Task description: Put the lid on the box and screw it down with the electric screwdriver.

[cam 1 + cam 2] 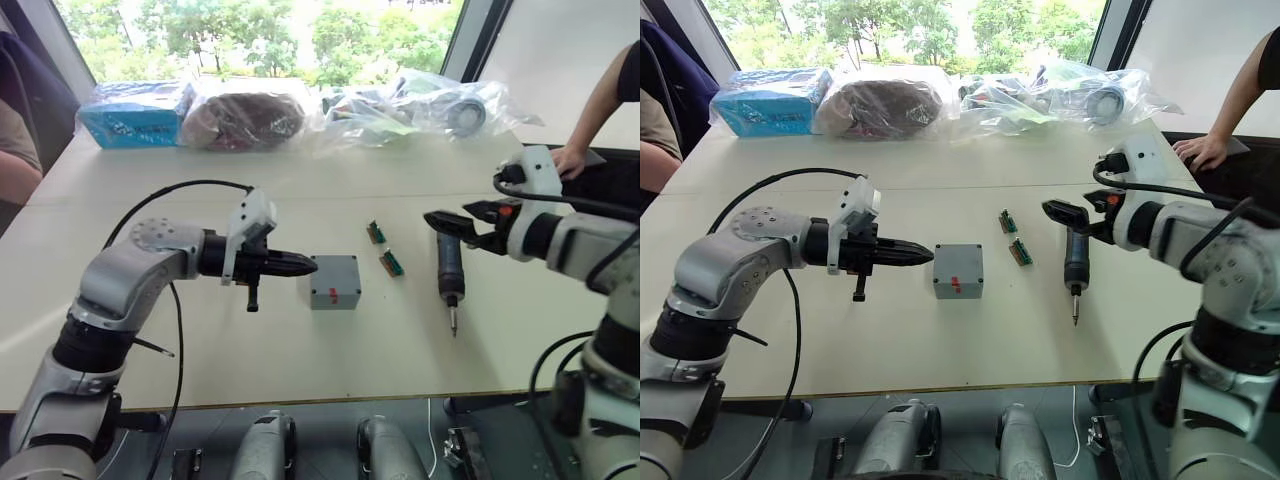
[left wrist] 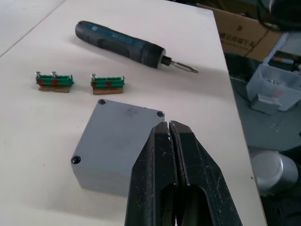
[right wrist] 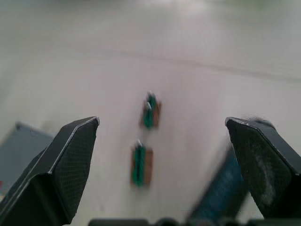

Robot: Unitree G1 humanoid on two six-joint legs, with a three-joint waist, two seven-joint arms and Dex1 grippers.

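The small square grey plastic box point(image 1: 334, 282), flat grey lid point(image 2: 123, 129) seated, sits free near the clenched left claw point(image 1: 306, 265), while the released right claw point(image 1: 1052, 212) hangs above the black cylindrical electric screwdriver point(image 1: 451, 272), likely for pickup.

From my remote station, I look into what reads as a robotics lab or workshop: a broad pale worktable point(image 1: 300, 340) by a window point(image 1: 260, 30) onto trees, plastic-bagged parts point(image 1: 420, 105) heaped along its far edge, small green connector blocks point(image 1: 385, 250) lying loose, people's arms point(image 1: 600, 110) resting at both sides.
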